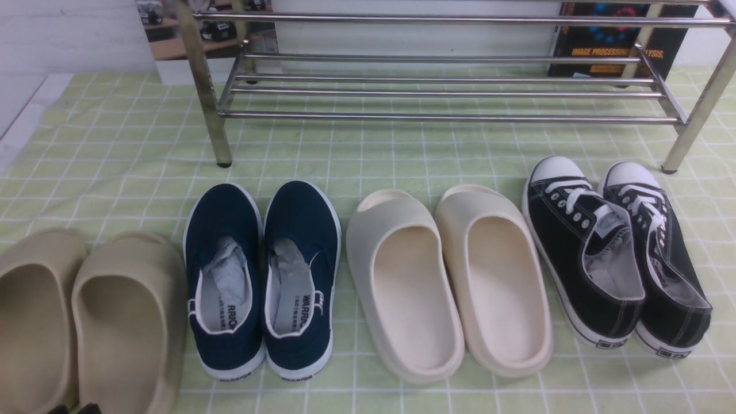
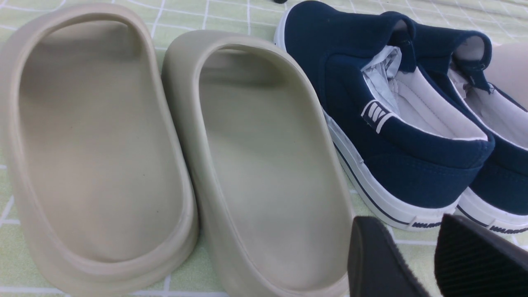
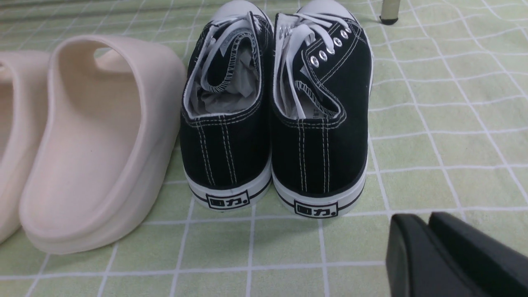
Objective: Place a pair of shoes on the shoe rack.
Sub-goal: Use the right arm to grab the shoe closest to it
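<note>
Black sneakers (image 1: 586,253), white laces and toes, grey inside! Navy slip-ons (image 1: 224,276), white soles; cream slides (image 1: 408,287), tan slides (image 1: 123,322); the cloth (image 1: 356,155) was green, white-gridded!

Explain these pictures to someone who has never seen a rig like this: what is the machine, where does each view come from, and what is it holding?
This is a robot with two arms, each ending in a gripper. The front view looks forward from between the arms; each of the other two comes from a camera on one wrist.

On a green checked cloth stand, from the robot's left to right, tan slides, navy slip-ons, cream slides and black lace-up sneakers. Behind them is a metal shoe rack.

The left gripper has its fingers apart; the right gripper's are close together, with a slight gap at most. Neither holds anything: the sneakers, meant for the rack, are on the cloth.
</note>
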`<control>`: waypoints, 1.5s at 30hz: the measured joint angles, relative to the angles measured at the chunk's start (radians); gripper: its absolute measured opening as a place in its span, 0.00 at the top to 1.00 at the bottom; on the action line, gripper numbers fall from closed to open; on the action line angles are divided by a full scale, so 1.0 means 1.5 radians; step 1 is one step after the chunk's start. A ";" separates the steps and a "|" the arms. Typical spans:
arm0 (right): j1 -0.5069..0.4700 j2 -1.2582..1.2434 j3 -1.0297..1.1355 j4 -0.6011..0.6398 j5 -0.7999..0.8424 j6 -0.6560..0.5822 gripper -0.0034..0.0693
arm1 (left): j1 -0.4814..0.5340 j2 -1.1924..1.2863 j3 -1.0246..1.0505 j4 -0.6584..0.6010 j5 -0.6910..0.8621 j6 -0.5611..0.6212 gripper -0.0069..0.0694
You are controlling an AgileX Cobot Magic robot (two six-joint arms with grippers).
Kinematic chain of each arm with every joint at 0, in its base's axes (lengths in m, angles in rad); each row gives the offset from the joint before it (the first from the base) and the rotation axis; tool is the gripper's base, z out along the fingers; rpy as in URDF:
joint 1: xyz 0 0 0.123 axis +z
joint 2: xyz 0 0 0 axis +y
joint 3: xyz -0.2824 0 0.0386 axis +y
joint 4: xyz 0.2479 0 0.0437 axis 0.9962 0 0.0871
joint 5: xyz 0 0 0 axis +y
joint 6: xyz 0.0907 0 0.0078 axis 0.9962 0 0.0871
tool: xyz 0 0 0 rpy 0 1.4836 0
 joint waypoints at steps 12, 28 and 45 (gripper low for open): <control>0.000 0.000 0.000 0.060 0.009 0.000 0.82 | 0.000 0.000 0.000 0.000 0.000 0.000 0.60; 0.000 0.000 -0.001 0.032 0.008 -0.001 0.79 | 0.000 0.000 0.000 0.000 0.000 0.000 0.60; 0.000 0.000 0.006 0.012 -0.171 -0.001 0.77 | 0.000 0.000 0.000 0.000 0.000 0.000 0.60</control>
